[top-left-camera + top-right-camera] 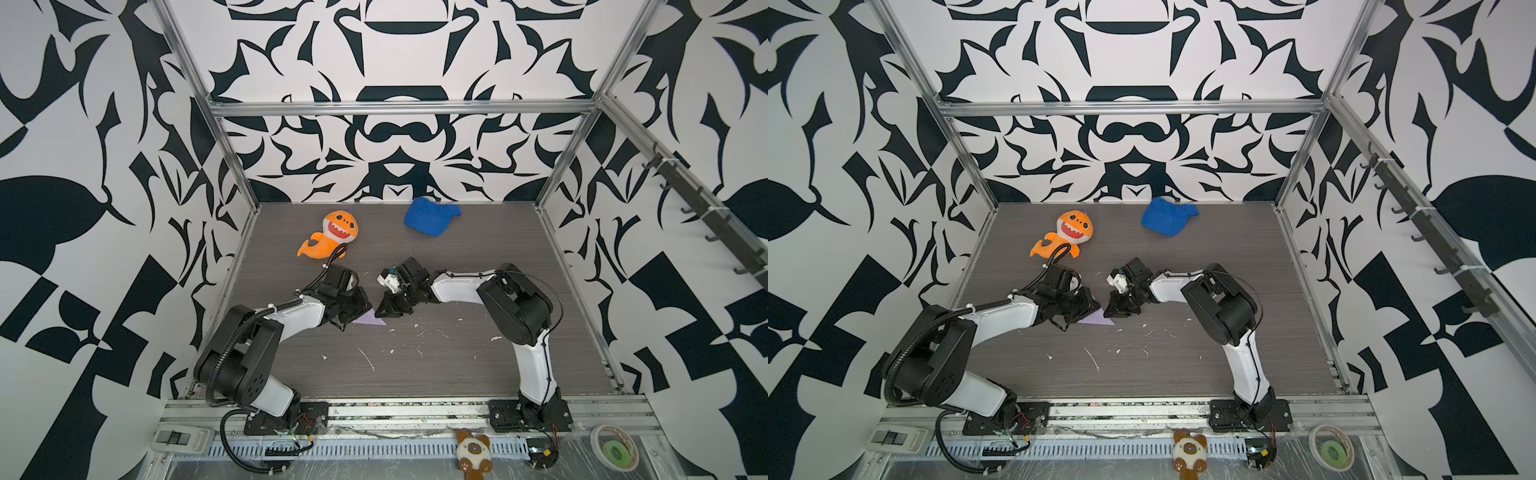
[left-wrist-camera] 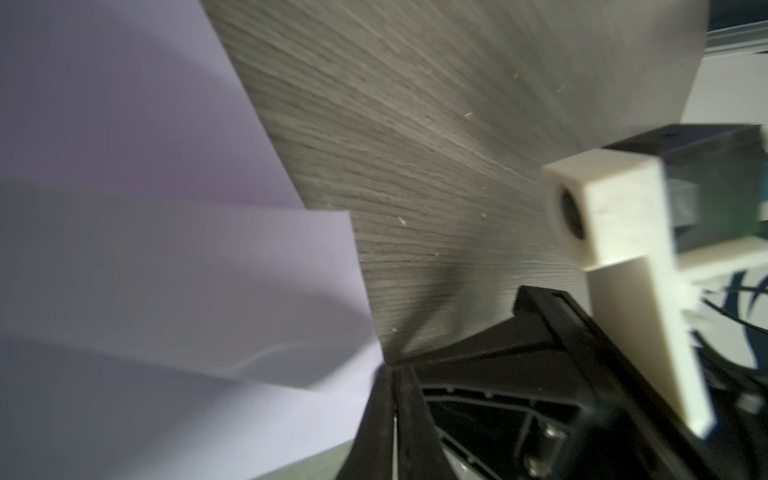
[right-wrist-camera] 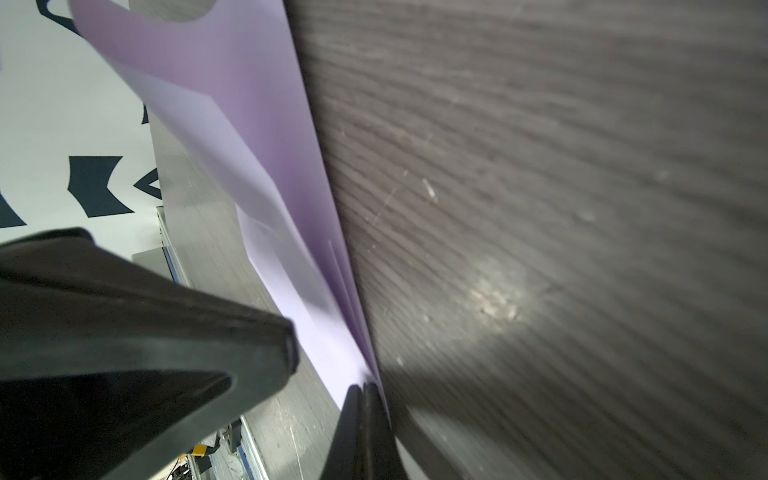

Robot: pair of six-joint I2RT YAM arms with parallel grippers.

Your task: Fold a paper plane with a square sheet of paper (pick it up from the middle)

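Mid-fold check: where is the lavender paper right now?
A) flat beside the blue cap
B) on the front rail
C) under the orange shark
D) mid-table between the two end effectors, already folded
D: the lavender paper pokes out as a point between the left end effector and the right end effector, and the right wrist view shows stacked folded layers.

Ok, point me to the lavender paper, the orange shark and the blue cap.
lavender paper [image 1: 368,319]: in a top view, its exposed pointed corner.
orange shark [image 1: 341,227]: in a top view, its toothy face.
blue cap [image 1: 428,219]: in a top view, its crown.
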